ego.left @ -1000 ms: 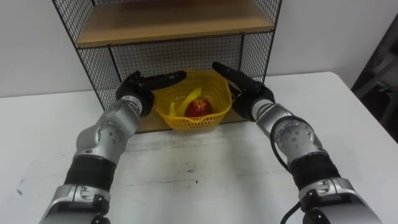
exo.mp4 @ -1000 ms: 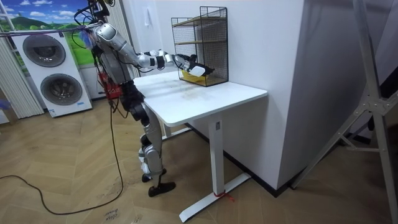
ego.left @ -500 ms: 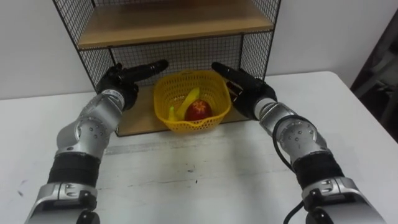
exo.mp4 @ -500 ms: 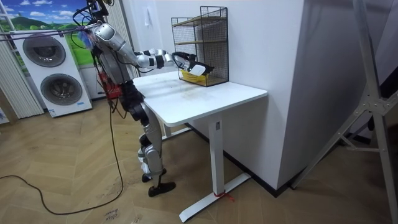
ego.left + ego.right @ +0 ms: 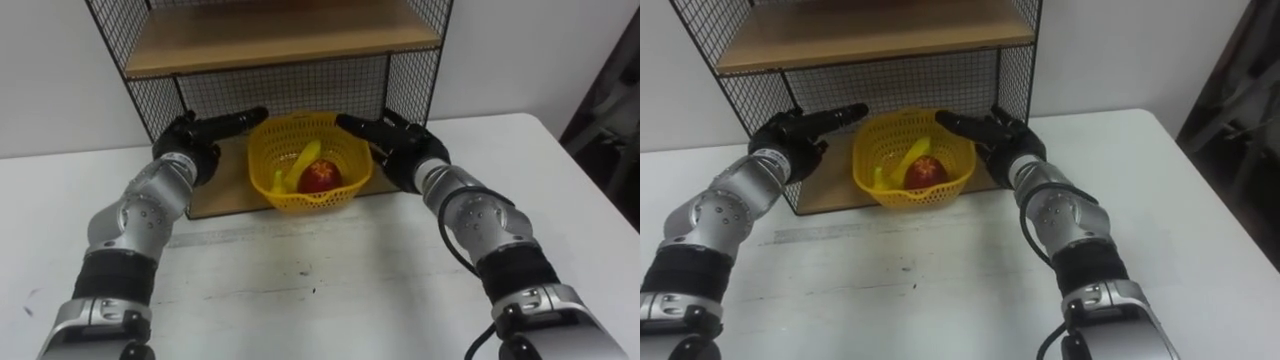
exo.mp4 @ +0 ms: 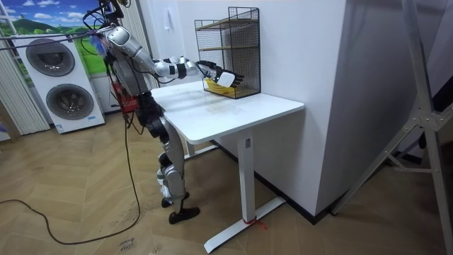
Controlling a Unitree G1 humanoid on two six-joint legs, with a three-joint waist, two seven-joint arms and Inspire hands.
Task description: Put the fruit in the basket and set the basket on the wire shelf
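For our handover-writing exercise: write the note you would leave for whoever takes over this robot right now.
Left hand: open, fingers straight, by the left rim of the basket, holding nothing.
Right hand: open, by the right rim, holding nothing.
Basket: on the bottom board of the wire shelf, with apple and banana inside.
Done: fruit loaded, basket shelved.
Left: probably just draw both arms back clear of the shelf.
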